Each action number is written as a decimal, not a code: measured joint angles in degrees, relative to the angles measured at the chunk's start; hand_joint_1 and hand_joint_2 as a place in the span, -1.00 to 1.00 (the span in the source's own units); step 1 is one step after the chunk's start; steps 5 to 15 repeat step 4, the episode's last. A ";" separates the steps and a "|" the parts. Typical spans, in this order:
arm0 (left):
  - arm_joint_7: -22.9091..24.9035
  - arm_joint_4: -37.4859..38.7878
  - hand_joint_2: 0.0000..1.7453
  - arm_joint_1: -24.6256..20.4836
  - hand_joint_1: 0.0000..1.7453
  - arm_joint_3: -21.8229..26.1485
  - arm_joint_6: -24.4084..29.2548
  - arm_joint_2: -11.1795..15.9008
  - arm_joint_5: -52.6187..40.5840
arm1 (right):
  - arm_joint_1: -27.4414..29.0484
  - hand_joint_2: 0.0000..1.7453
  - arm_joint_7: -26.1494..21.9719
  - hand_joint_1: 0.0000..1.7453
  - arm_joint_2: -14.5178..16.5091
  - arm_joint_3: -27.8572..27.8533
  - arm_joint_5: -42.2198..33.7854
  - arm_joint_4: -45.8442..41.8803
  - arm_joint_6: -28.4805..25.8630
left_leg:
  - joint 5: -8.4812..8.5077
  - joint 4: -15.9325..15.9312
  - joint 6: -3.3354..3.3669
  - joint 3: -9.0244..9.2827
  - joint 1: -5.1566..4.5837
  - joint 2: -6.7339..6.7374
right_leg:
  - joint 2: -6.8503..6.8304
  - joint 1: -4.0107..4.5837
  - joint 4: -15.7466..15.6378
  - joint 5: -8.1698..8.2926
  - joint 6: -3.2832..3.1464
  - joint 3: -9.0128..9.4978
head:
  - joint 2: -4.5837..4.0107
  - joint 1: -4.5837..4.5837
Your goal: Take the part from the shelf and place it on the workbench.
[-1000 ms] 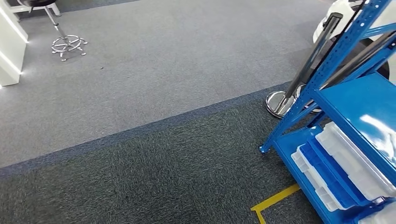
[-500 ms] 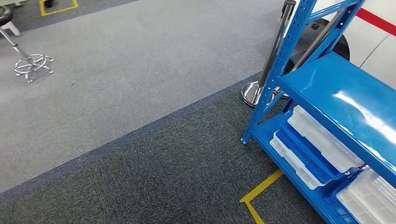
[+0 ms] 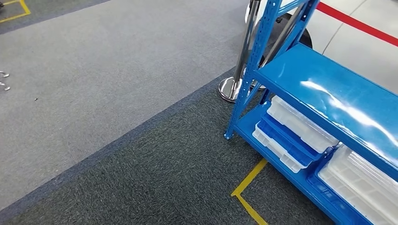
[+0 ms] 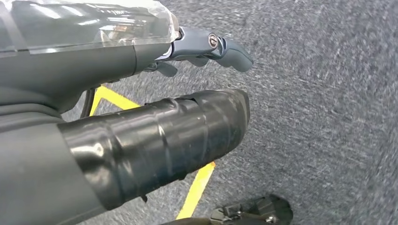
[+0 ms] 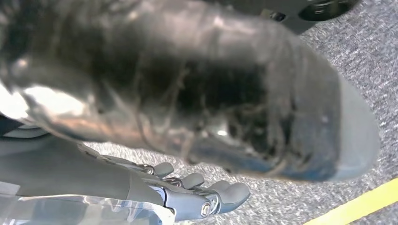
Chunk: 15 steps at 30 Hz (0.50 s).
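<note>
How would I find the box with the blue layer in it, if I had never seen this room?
Find the blue metal shelf on the right of the head view. On its bottom level, nearest the corner post, lies a stack of flat boxes. Its neighbour farther along looks all white on top; this stack has a blue tray sandwiched between white ones.

The shelf rack (image 3: 324, 93) stands at the right, its corner post (image 3: 248, 70) toward the middle. On its bottom shelf, compartment trays (image 3: 293, 133) lie stacked near that post, with another tray (image 3: 361, 180) further right. A stanchion base (image 3: 231, 89) sits just behind the post. Floor tape (image 3: 248, 187) lies before the rack.
</note>
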 joint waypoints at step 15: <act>-0.02 0.01 -1.00 -0.09 -1.00 0.02 -0.09 0.03 -0.16 | 0.21 -1.00 0.02 -1.00 0.03 0.02 -0.05 0.02 -0.62 | -0.51 0.09 -0.19 0.39 -0.06 2.39 | -0.87 -0.15 -2.51 3.44 0.08 1.28 | 0.00 0.02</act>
